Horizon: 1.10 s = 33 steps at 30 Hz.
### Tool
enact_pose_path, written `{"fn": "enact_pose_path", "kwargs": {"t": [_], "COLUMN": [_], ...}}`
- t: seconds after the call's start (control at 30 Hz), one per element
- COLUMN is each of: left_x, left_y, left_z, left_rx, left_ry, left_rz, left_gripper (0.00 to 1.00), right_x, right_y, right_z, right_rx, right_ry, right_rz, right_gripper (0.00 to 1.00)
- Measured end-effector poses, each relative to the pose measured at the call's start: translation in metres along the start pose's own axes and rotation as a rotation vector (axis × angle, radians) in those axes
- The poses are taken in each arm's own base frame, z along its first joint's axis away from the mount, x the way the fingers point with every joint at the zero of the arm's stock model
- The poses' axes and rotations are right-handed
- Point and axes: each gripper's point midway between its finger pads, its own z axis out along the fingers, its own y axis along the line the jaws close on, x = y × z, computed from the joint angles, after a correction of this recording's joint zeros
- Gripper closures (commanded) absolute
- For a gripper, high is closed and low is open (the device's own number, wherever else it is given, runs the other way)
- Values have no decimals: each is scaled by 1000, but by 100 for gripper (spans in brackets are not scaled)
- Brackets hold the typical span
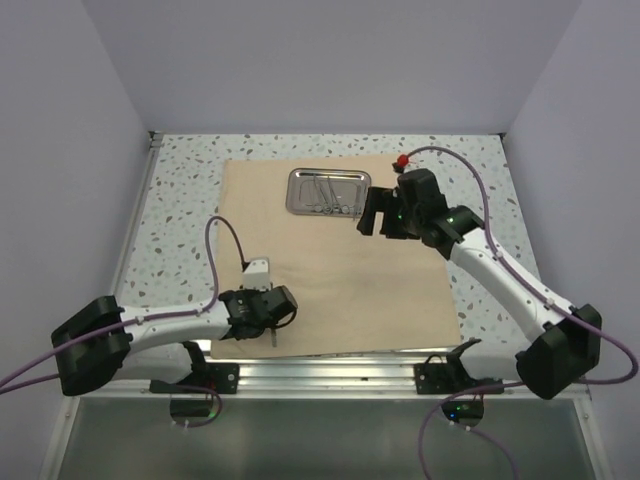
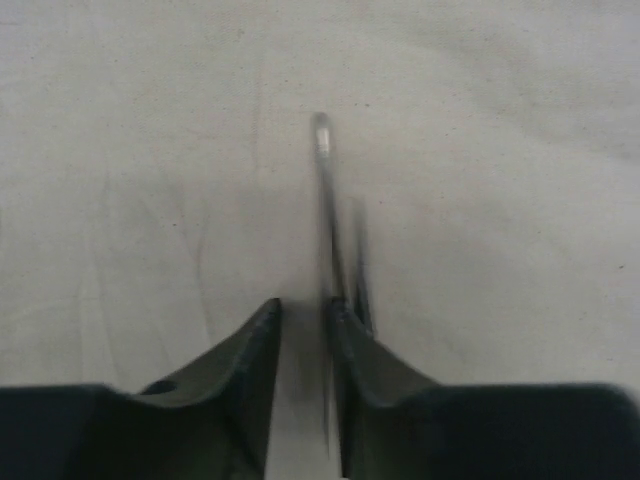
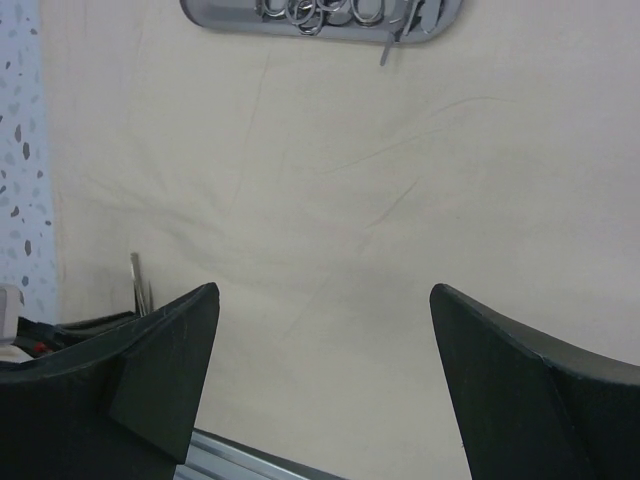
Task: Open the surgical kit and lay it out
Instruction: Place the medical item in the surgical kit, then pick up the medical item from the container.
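The beige cloth wrap (image 1: 335,265) lies spread flat on the table. The small steel tray (image 1: 328,191) stands on its far part and holds scissors and forceps (image 3: 330,10). My left gripper (image 1: 266,310) is low over the cloth's near left corner. Its jaws stand a narrow gap apart. A slim metal instrument (image 2: 324,210) runs forward between them, lying against the right finger (image 2: 372,370) only; cloth shows between it and the left finger. It also shows in the right wrist view (image 3: 135,275). My right gripper (image 1: 385,222) hovers wide open and empty just right of the tray.
The speckled table top (image 1: 180,200) borders the cloth on the left, far and right sides. A metal rail (image 1: 330,372) runs along the near edge just beyond the cloth. Purple cables loop above both arms.
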Motion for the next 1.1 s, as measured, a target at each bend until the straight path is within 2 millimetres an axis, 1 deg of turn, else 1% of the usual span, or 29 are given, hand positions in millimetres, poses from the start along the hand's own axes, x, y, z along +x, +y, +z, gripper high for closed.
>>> {"fn": "enact_pose_path", "kwargs": {"t": [0.07,0.1,0.13,0.2,0.3,0.33,0.4,0.5,0.6,0.67,0.77,0.83,0.9,1.0,1.1], "left_x": [0,0,0,0,2,2,-1,-17,-36,-43,-51,-55,-62,-78,-98], "left_y": [-6,-9,-11,-16,-11,-8,-3,-1,-2,-1,4,6,7,7,8], "left_z": [0,-1,-1,-3,-6,-8,-13,-27,-40,-45,-50,-52,-55,-65,-77], "left_rx": [14,22,24,31,10,0,-8,9,47,62,63,62,59,48,37], "left_ry": [-8,-10,-10,-11,3,7,3,-37,-92,-121,-155,-174,-196,-236,-291], "left_rz": [-13,-18,-14,-19,-7,1,6,-18,-61,-83,-99,-101,-102,-100,-122], "left_gripper": [50,41,37,32,30,30,29,25,25,25,25,25,24,20,16], "right_x": [-4,-7,-9,-12,-17,-19,-26,-38,-53,-61,-66,-65,-61,-53,-45], "right_y": [10,18,26,44,65,70,77,86,96,103,106,105,103,95,90], "right_z": [11,19,28,49,82,91,115,145,175,192,217,232,244,259,271], "right_rx": [-3,-7,-12,-22,-23,-23,-7,7,16,15,31,44,59,88,108], "right_ry": [19,31,45,70,104,107,110,105,92,83,79,85,93,113,126], "right_rz": [-12,-22,-33,-56,-81,-86,-93,-95,-96,-95,-96,-97,-99,-103,-106], "right_gripper": [10,10,10,11,13,16,19,26,34,39,42,44,44,45,46]}}
